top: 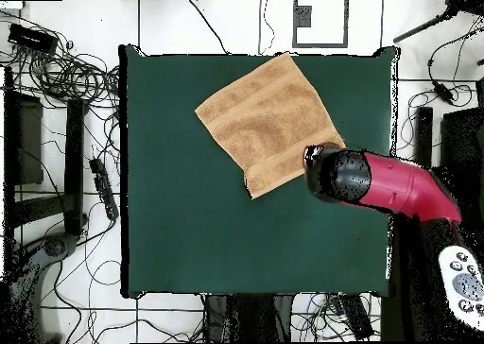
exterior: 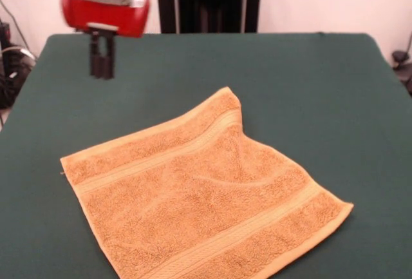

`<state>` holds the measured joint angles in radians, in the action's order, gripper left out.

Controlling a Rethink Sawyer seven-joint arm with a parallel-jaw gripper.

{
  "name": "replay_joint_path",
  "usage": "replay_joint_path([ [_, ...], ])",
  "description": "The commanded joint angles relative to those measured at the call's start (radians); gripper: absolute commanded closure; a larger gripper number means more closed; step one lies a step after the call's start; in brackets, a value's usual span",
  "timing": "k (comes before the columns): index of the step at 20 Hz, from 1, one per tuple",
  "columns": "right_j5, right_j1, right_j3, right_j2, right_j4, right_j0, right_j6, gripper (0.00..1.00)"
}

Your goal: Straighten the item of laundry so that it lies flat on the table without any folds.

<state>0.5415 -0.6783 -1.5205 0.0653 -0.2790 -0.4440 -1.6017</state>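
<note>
The orange-tan terry towel (exterior: 203,198) lies at six o'clock on the dark green felt table (exterior: 309,79): soft, limp, best pinched at its raised far corner. My gripper (exterior: 102,66) hangs empty at ten o'clock, fingers narrow.

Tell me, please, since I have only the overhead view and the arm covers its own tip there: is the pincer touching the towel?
Observer: No. In the front view the pincer hangs over bare table, well apart from the towel, and it holds nothing.
Operator: Thank you. Does the towel look flat from the front?
Observer: Not quite. The front view shows a low curved ridge across its middle, and the edge running down from its far corner pulls inward instead of lying straight.
</note>
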Motion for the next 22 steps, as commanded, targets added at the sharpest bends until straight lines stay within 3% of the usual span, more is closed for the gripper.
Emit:
replay_joint_path([
  [1,-0.074,0.096,0.118,-0.043,-0.063,0.062,-0.145,1.00],
  [6,-0.104,0.167,0.207,-0.143,-0.107,0.144,-0.212,1.00],
  [12,-0.130,0.263,0.259,-0.234,-0.025,0.220,-0.351,1.00],
  [22,-0.101,0.381,0.328,-0.379,0.071,0.351,-0.474,1.00],
])
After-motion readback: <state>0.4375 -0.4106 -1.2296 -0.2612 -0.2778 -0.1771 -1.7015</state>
